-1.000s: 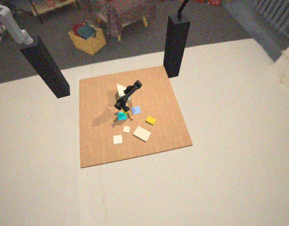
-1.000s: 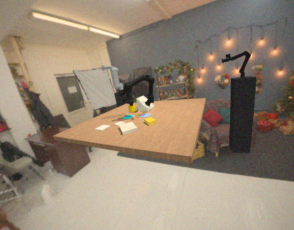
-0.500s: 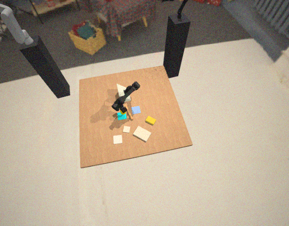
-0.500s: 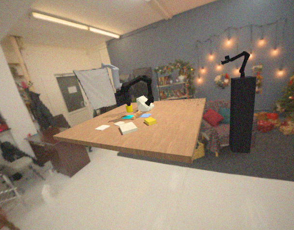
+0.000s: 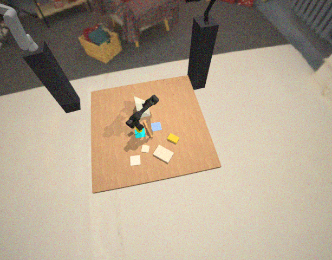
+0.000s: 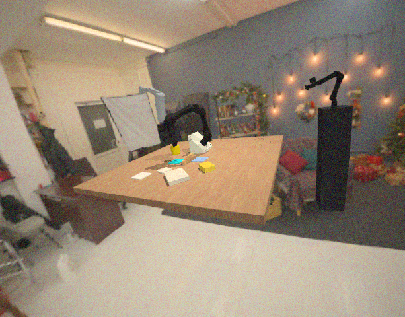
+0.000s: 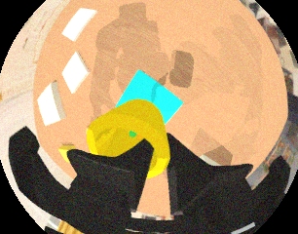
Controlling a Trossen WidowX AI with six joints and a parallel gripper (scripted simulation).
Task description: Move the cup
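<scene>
Currently gripper [image 7: 145,156] is clamped on the yellow cup [image 7: 129,136], held above the table [image 5: 182,156], over the near edge of the cyan pad [image 7: 152,96]. Advice: keep cup upright, centre over pad, lower slowly until seated, then release; green marble [image 7: 132,135] visible inside.

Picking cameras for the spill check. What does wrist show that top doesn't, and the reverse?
Wrist only: the inside of the yellow cup, with one green marble visible, and the gripper fingers closed on its wall.

Top only: the full table layout, with the light blue pad, the yellow block, the large cream slab and the white wedge-shaped object.

Both: the cyan pad directly under the held cup, and the small white tiles.
</scene>
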